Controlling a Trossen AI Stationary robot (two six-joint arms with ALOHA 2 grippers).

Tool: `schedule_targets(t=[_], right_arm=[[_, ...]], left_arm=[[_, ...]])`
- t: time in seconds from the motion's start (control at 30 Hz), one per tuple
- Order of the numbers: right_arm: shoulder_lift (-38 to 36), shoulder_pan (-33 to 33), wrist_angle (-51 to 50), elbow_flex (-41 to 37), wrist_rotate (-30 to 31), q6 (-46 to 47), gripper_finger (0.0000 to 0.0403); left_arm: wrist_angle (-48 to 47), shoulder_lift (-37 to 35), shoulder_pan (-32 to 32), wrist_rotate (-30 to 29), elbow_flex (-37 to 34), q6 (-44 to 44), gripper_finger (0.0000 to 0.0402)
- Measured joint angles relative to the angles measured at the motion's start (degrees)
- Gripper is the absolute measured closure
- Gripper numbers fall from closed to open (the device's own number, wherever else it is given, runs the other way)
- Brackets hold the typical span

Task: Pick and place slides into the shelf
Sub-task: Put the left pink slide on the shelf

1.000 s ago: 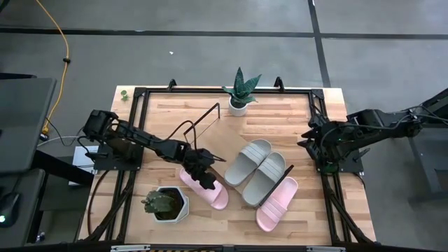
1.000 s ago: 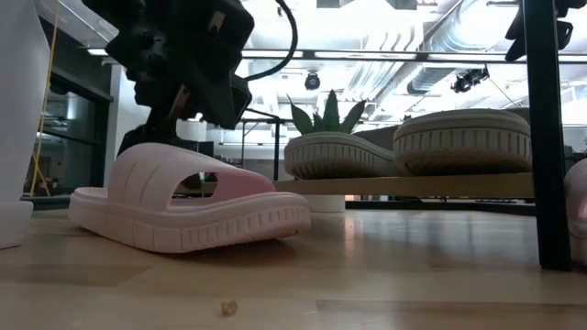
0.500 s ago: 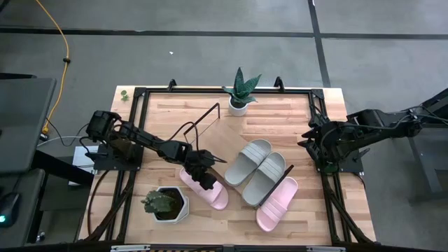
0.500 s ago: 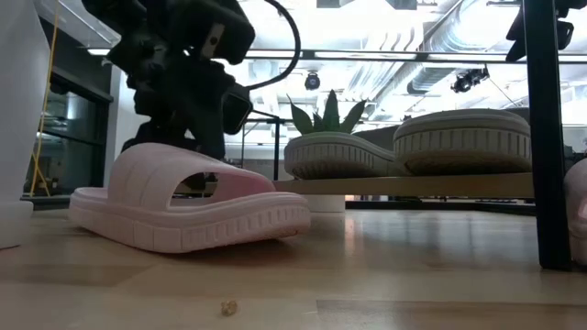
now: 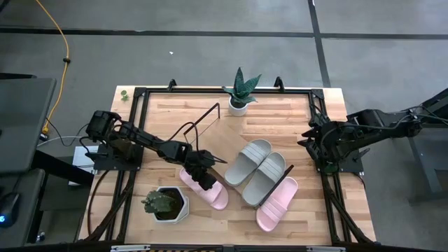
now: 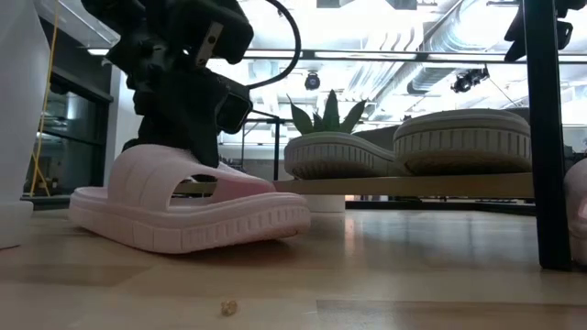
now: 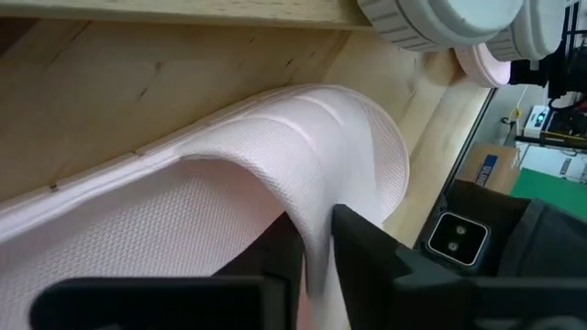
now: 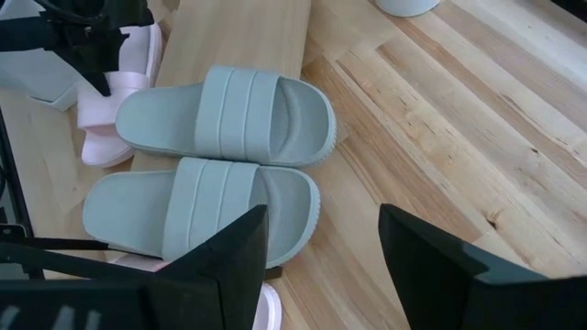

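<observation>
Left gripper point(image 7: 316, 261) clenched on wide strap of pale pink foam slide point(image 5: 204, 186), just left of flat light-wood shelf point(image 5: 222, 143). Best lifted level, clearing two grey slides point(image 5: 256, 170). Right gripper point(image 8: 321, 266) released, waiting right of shelf.

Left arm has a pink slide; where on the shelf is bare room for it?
The light-wood shelf board is bare from the two grey foam slides back to its black wire end frame. The other end is crowded, with the grey slides there. The left gripper pinches the pink slide's strap.
</observation>
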Motion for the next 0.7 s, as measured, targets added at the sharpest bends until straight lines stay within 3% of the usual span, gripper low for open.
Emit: schedule_targets(t=[0.2, 0.7], right_arm=[[0.0, 0.0, 0.0, 0.0, 0.0, 0.0, 0.0203], [0.0, 0.0, -1.1, 0.0, 0.3, -0.1, 0.0203]], left_arm=[[0.0, 0.0, 0.0, 1.9, 0.0, 0.0, 0.0395], [-0.8, 0.0, 0.0, 7.6, 4.5, 0.3, 0.0387]])
